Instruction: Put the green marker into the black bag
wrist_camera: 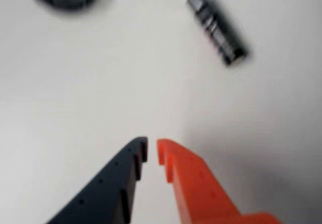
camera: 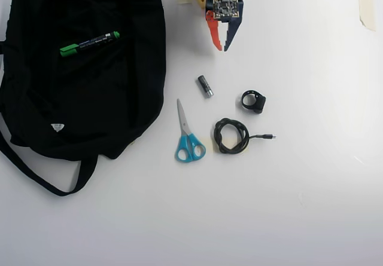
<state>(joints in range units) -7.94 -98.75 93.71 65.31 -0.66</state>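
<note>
And here's the gripper (camera: 222, 46) up near the top of the overhead view, jaws nearly together on nothing, well clear of the black bag (camera: 36, 116). The green marker (camera: 90, 43) lies on the bag's dark fabric, so I judge the job all but done; best now to stay clear and not snag that soft cloth. The marker looks smooth and rigid, the bag limp. In the wrist view, 1 blurred battery (wrist_camera: 217, 26) lies on the white table (wrist_camera: 75, 108)
</note>
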